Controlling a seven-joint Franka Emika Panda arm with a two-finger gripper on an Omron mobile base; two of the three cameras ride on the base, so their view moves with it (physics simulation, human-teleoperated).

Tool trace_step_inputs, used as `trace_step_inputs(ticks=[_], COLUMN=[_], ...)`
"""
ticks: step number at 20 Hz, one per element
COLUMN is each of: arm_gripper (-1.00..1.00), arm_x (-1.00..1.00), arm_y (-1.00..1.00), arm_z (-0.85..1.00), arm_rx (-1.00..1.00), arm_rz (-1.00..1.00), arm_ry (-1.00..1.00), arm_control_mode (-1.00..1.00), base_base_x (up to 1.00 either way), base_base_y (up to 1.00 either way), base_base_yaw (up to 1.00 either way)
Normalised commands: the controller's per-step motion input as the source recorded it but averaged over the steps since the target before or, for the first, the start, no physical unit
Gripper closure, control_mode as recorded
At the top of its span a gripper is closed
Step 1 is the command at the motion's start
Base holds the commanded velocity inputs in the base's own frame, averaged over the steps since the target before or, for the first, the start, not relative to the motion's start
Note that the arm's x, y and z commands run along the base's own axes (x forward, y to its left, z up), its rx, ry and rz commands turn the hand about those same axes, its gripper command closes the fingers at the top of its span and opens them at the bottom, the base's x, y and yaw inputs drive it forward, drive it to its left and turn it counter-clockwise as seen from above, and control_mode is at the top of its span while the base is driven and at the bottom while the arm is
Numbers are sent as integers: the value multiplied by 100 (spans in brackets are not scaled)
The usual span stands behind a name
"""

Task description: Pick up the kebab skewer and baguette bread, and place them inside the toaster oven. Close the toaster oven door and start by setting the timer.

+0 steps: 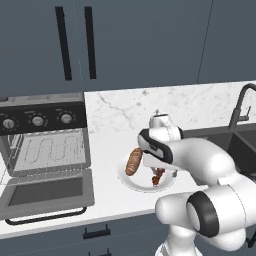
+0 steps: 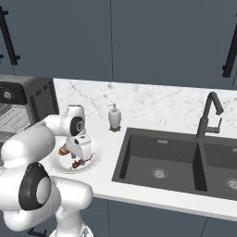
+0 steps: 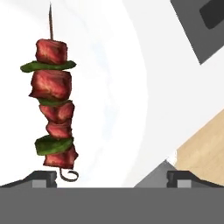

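Observation:
The kebab skewer (image 3: pixel 53 109), red meat chunks with green pieces, lies on the white plate (image 3: pixel 113 87); its ring end sits just inside the left fingertip (image 3: pixel 43 177). My gripper (image 3: pixel 111 179) is open wide and low over the plate (image 1: pixel 145 186), holding nothing. From the base, the skewer (image 1: pixel 158 176) shows under the hand (image 1: pixel 162 172), and the golden-brown baguette bread (image 1: pixel 133 161) lies on the plate's left side. The toaster oven (image 1: pixel 45 135) stands at the left with its door (image 1: pixel 47 192) dropped open and the wire rack showing. The skewer (image 2: pixel 76 163) sits below the gripper (image 2: pixel 79 156).
A soap dispenser (image 2: pixel 114 116) stands behind the plate, beside the dark sink (image 2: pixel 162 159) with its black faucet (image 2: pixel 208 115). Dark cabinets hang above the marble backsplash. The counter's front edge runs close to the plate (image 2: pixel 90 162).

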Motion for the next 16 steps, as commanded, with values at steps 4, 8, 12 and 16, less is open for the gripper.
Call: trace_step_inputs(ticks=[4, 8, 12, 16], arm_gripper=[-100, -100, -100, -100], arm_x=[18, 3, 4, 1], arm_y=[3, 4, 4, 9], arm_z=[-26, -25, -12, -7], arm_rx=[0, 0, 0, 0], arm_rz=[0, 0, 0, 0], arm_ry=[0, 0, 0, 0], arm_control_mode=[-100, -100, -100, -100], base_base_x=[0, 0, 0, 0], base_base_y=[0, 0, 0, 0], base_base_yaw=[0, 0, 0, 0])
